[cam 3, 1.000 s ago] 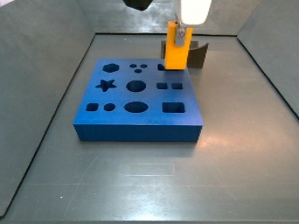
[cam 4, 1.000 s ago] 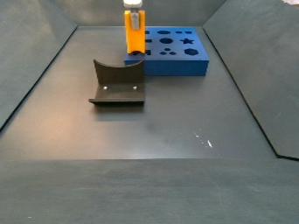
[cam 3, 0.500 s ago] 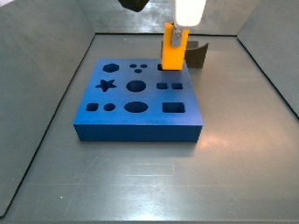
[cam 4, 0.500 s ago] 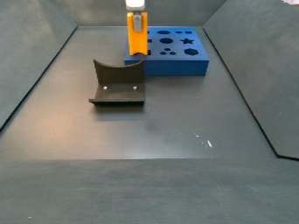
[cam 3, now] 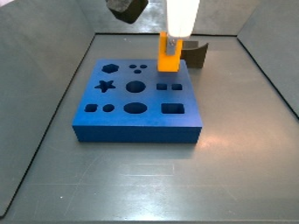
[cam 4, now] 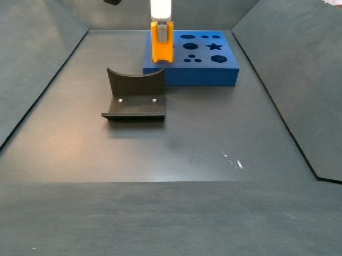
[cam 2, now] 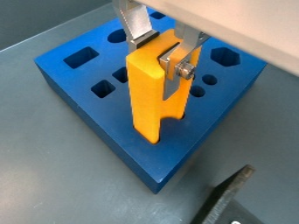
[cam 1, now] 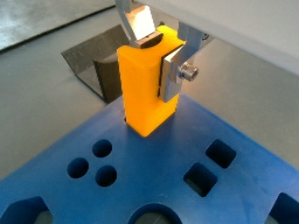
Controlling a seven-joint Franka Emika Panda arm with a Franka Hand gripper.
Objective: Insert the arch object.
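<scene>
Floor (cam 4: 174,200): bare grey metal, walled on the sides, nearest in a side view.
Fixture (cam 4: 134,97): dark L-shaped bracket on its base plate, standing on the floor just short of the blue board; seen behind the board as a dark block (cam 3: 198,54) in a side view, and as a dark edge (cam 2: 222,203) in a wrist view.
Blue board (cam 3: 138,98): flat on the floor, pierced with cut-outs — star, hexagon, circles, squares; also shown in both wrist views (cam 1: 140,175) (cam 2: 105,96).
Arch object (cam 1: 149,80): bright orange block, upright, taller than wide, held at the board's edge on the fixture side; lower end sunk into a hole in the board. In both side views (cam 3: 170,52) (cam 4: 160,46) standing at the board's corner.
Gripper (cam 1: 162,51): above the board, pointing down, closed on the upper end of the arch object — silver finger plates (cam 2: 181,59) pressed on opposite faces of the orange block.
Arm: pale housing (cam 3: 181,16) rising above the gripper, out of the picture.
</scene>
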